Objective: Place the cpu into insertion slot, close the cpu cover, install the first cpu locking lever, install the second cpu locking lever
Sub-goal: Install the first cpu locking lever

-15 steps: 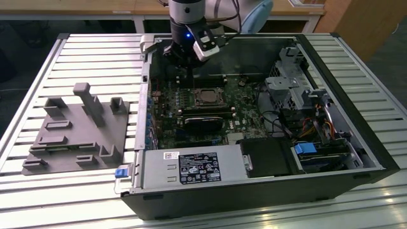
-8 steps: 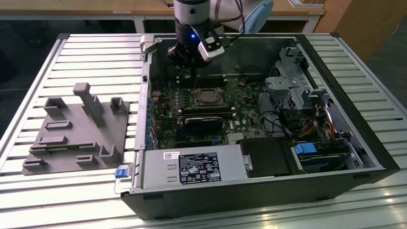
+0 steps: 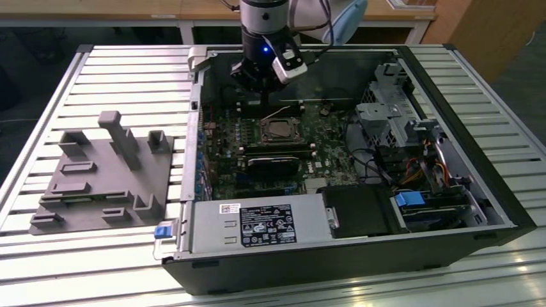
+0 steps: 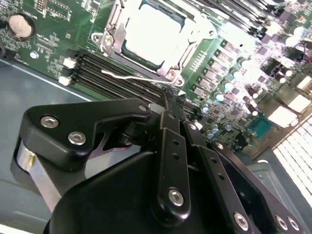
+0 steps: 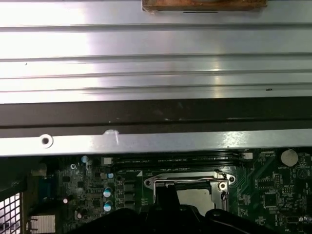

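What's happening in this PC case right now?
The arm's gripper is down inside the open computer case, just beside the insertion slot. The cpu already sits in the slot, with the cpu cover lying down around it. In the second wrist view, a thin silver locking lever runs along the slot's edge. The gripper is close to its end, but I can't tell whether it touches.

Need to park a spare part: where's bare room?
Slatted table on the far and near sides of the grey fixture, at the exterior view's left of the computer case. Inside is crowded: hand by the cpu, cables beside.
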You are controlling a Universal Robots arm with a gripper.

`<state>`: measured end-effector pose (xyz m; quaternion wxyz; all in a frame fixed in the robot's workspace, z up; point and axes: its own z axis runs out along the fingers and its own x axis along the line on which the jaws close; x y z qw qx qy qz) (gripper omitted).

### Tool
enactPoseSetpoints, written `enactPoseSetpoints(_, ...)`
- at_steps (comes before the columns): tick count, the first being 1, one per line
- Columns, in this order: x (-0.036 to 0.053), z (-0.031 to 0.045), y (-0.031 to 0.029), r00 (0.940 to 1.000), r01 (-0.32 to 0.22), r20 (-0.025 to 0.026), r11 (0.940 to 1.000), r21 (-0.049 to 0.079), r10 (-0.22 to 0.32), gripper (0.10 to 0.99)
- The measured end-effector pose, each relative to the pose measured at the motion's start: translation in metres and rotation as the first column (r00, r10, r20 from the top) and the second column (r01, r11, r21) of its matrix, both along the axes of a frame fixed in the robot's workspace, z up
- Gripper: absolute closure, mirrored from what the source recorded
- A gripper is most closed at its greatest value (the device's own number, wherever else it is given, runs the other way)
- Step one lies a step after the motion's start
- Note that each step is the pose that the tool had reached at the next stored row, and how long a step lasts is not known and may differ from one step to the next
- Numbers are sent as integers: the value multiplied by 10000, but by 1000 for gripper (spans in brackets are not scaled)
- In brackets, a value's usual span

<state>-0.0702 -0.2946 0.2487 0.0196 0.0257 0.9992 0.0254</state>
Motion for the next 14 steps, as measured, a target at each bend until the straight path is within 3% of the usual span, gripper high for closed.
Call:
enactPoseSetpoints(6, 21, -37, 0, 10000, -1, 43, 10000, -2, 1, 980)
enactPoseSetpoints(14, 37, -58, 0, 10000, -1, 53, 10000, -2, 1, 980)
